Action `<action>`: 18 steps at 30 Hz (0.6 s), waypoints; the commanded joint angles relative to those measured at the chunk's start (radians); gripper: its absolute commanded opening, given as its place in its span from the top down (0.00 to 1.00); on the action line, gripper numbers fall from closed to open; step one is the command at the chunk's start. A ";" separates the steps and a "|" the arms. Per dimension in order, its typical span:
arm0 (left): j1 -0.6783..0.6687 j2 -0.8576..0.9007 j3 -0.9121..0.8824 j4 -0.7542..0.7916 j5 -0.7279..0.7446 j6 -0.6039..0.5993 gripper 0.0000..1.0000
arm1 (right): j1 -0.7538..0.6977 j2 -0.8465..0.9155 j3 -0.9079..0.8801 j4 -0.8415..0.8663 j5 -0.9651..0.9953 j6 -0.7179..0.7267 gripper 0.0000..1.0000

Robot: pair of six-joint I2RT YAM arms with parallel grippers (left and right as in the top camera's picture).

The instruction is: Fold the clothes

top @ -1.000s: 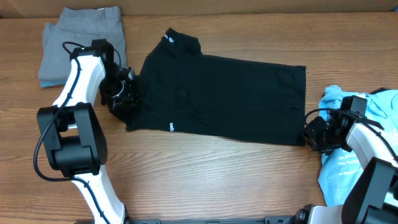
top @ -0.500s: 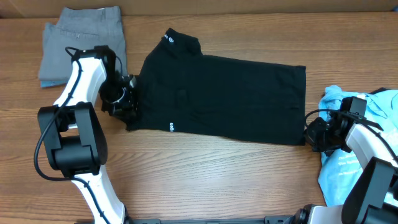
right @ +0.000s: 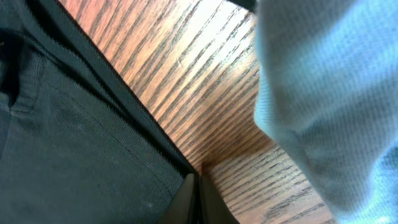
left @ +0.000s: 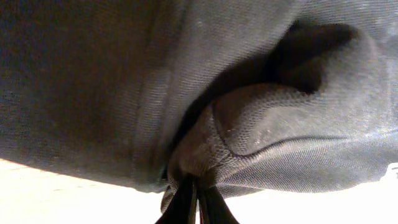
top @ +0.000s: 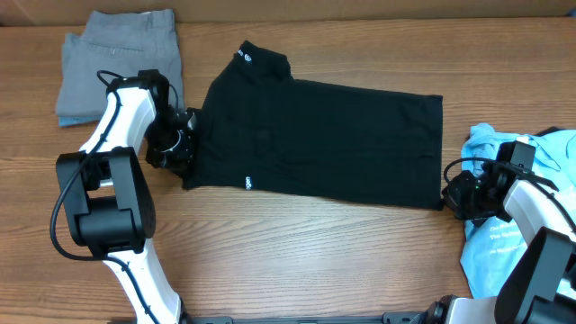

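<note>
The black short-sleeved shirt (top: 324, 144), soft knit fabric with a stand-up collar and tiny white logos, is lying flat across the middle of the brown wood-grain table (top: 315, 256). The collar points toward the far-left side and the bottom hem runs down the right side.

The left gripper (top: 184, 148) is at the shirt's left edge, just below the collar. In the left wrist view its two dark fingers are pressed together at the bottom of the frame (left: 196, 205), with a puckered wad of the black shirt (left: 124, 74) caught between the tips. So it's clearly pinching cloth, and the fabric bunches into a little fold right above the tips.

The right gripper (top: 454, 193) is over at the shirt's lower right corner, right by the hem. In the right wrist view the fingers are pressed together (right: 196, 199) and the stitched hem of the black shirt (right: 74, 137) runs straight into the tips, so it looks like a pinch on that corner, low against the table (right: 205, 81).

The rumpled light blue printed tee (top: 490, 243) is piled at the right edge of the table, just beside the right gripper. It fills the right side of the right wrist view (right: 336, 93) and sits close to the shirt hem.

A folded grey garment (top: 117, 58) lies at the far left corner, near the left arm and apart from the shirt.
</note>
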 commanded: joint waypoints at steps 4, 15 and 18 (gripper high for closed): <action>-0.003 0.003 0.000 0.002 -0.070 0.011 0.96 | -0.058 0.002 -0.005 0.003 0.006 0.004 0.96; 0.019 0.003 0.080 -0.073 -0.029 0.011 0.70 | -0.088 -0.001 0.008 -0.020 -0.143 -0.083 0.67; 0.018 0.003 0.101 -0.090 -0.029 0.011 0.65 | -0.088 -0.011 0.025 -0.025 -0.203 -0.139 0.66</action>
